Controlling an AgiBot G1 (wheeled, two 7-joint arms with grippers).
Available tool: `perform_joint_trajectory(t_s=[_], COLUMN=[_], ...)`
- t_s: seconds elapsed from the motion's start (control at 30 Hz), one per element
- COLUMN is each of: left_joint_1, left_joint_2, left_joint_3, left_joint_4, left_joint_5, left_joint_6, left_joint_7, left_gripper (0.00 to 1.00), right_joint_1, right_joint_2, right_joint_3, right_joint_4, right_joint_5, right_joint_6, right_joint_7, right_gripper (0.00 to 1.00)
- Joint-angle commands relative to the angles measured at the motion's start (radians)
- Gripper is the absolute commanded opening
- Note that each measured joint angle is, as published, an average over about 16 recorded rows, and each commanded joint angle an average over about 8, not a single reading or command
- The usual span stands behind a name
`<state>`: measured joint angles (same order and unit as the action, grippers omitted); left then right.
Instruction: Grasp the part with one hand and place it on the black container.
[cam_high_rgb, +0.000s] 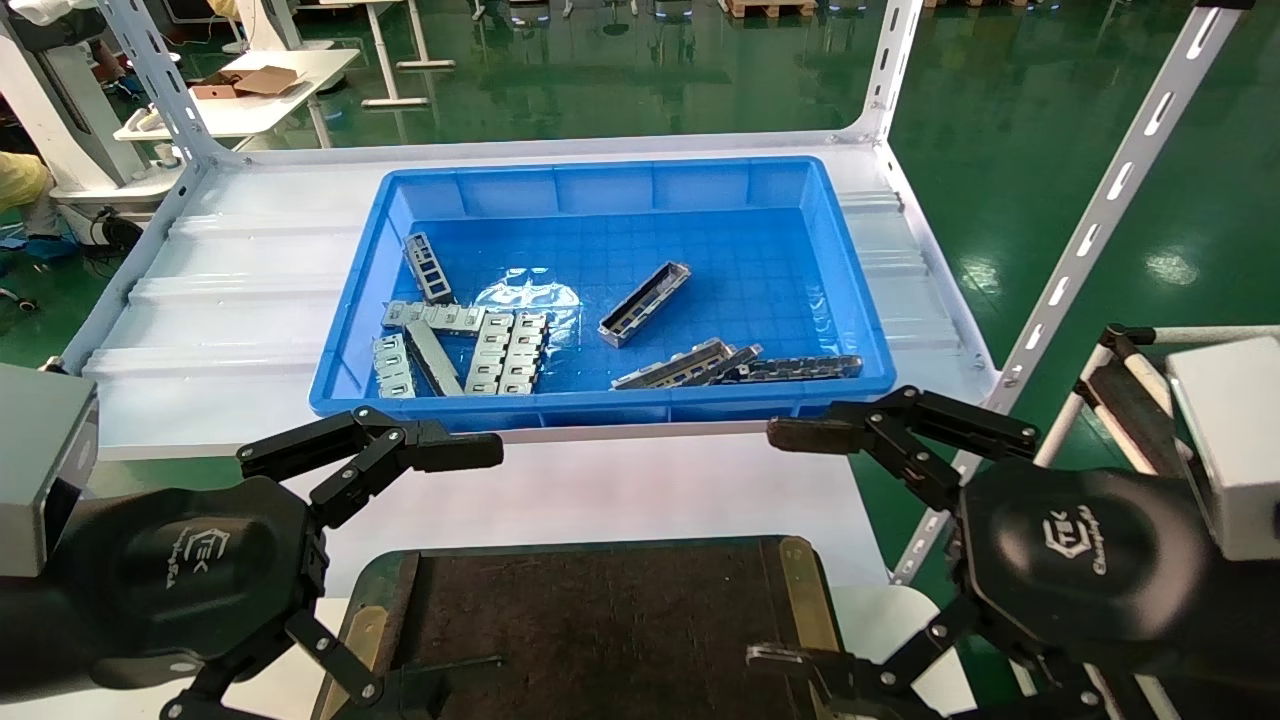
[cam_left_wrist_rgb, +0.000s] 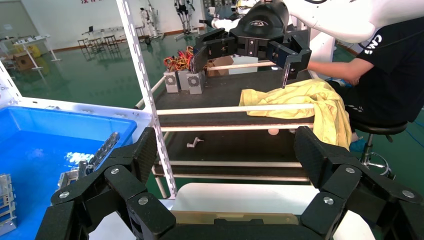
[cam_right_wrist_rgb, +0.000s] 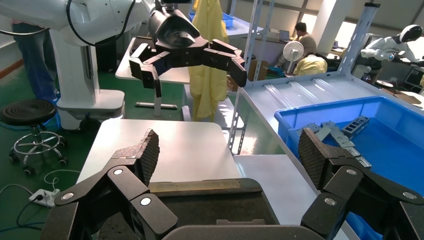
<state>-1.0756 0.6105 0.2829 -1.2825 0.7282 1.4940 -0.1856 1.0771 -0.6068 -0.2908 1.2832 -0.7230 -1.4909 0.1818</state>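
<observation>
Several grey slotted metal parts lie in the blue bin (cam_high_rgb: 350, 300); one part (cam_high_rgb: 645, 303) lies alone near its middle, others are clustered at the near left (cam_high_rgb: 460, 350) and near right (cam_high_rgb: 740, 365). The black container (cam_high_rgb: 600, 620) is a flat dark tray with brass edge strips at the near edge, between my grippers, and nothing lies on it. My left gripper (cam_high_rgb: 440, 570) is open and empty at the tray's left. My right gripper (cam_high_rgb: 765, 545) is open and empty at its right. The tray also shows in the right wrist view (cam_right_wrist_rgb: 210, 200), with parts (cam_right_wrist_rgb: 335, 132) in the bin beyond.
The bin stands on a white shelf (cam_high_rgb: 230, 290) framed by slotted white uprights (cam_high_rgb: 1100, 210). The tray rests on a white table (cam_right_wrist_rgb: 185, 145). A cart with a yellow cloth (cam_left_wrist_rgb: 300, 97) and a seated person (cam_left_wrist_rgb: 390, 75) are at my right side.
</observation>
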Motion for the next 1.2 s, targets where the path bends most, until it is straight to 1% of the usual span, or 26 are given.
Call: perform_joint_trajectory(t_s=[0.03, 1.2], left_joint_1=[0.0, -0.002], left_joint_2=[0.0, 0.0], left_joint_3=[0.0, 0.001], left_joint_4=[0.0, 0.001], left_joint_5=[0.0, 0.0], left_joint_6=[0.0, -0.002], left_joint_7=[0.0, 0.001], left_gripper=[1.0, 1.0], right_joint_1=[0.0, -0.003], right_joint_2=[0.0, -0.004], right_joint_3=[0.0, 0.011], right_joint_4=[0.0, 0.001], right_joint_5=[0.0, -0.008], right_joint_6=[0.0, -0.005], right_joint_7=[0.0, 0.006], right_gripper=[1.0, 1.0])
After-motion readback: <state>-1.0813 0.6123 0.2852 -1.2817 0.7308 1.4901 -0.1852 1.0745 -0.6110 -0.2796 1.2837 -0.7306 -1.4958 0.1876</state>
